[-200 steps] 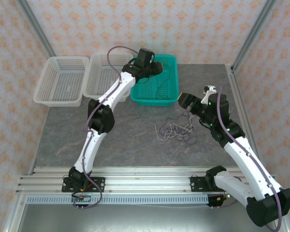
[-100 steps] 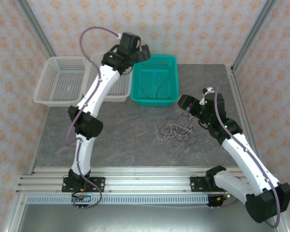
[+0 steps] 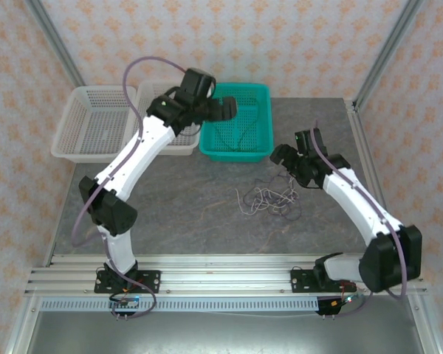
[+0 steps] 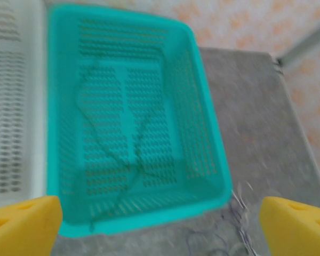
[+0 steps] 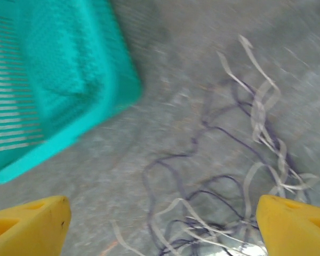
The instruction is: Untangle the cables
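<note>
Purple and whitish cables (image 3: 269, 199) are seen tangled on the counter (image 3: 192, 214) near the teal basket (image 3: 236, 153), where a green cable (image 4: 133, 165) lies. The left hand (image 3: 225, 109) and right hand (image 3: 283, 156) are spread, empty. Being light and limp, the cables are judged best pinched at a loose outer loop.

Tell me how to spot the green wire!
Look to the far edge of the grey table, at the teal basket beside two white baskets. The green cable lies loose on its floor. It is alone there, while the purple and whitish cables sit tangled on the bare tabletop.
</note>
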